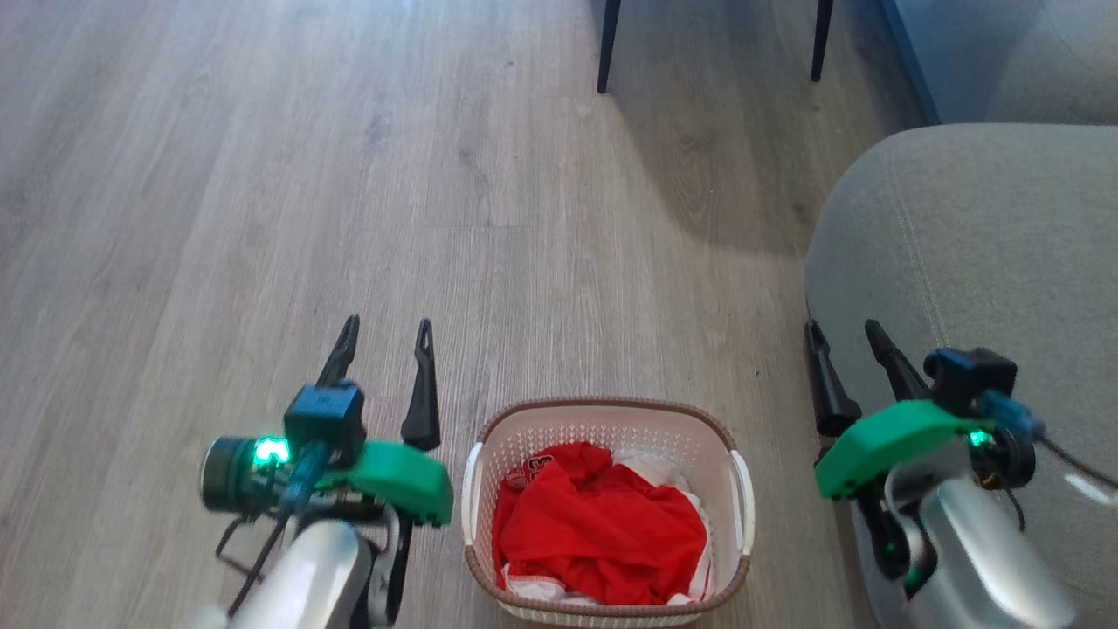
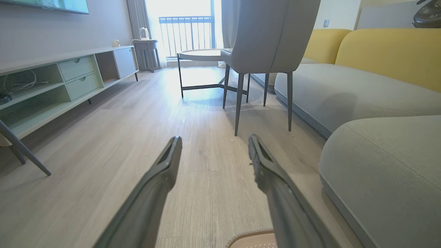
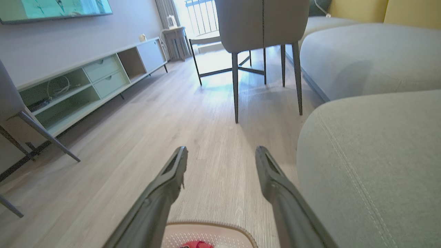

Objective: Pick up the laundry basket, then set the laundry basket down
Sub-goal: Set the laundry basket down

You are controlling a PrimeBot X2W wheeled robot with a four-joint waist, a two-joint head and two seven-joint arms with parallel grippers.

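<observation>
- So, the basket (image 1: 603, 404) sits on the floor (image 1: 262, 175), low in the head view, squarely between the two arms, with red clothes (image 1: 603, 524) heaped inside.
- Left jaws are spread wide and empty, hanging just left of the basket and pointing forward past it.
- Right jaws are parted and empty too, off the basket's right side and right up against the grey sofa (image 1: 961, 262).
- Nothing touches the basket, so by my read the pickup has not begun and both arms need to come in toward the white side handles (image 1: 742, 498).
- First worry: the right arm has almost no room, and a sideways swing could drag it across the sofa cushion and throw off its aim.
- Second worry: those handles look slim and lie close to the walls, so a finger could miss and shove the basket across the smooth floor instead.
- Third worry: if one side catches before the other, the basket tips and the clothes may slide out.
- Fourth worry: a shallow pinch on the rim could slip once the load comes off the floor.
</observation>
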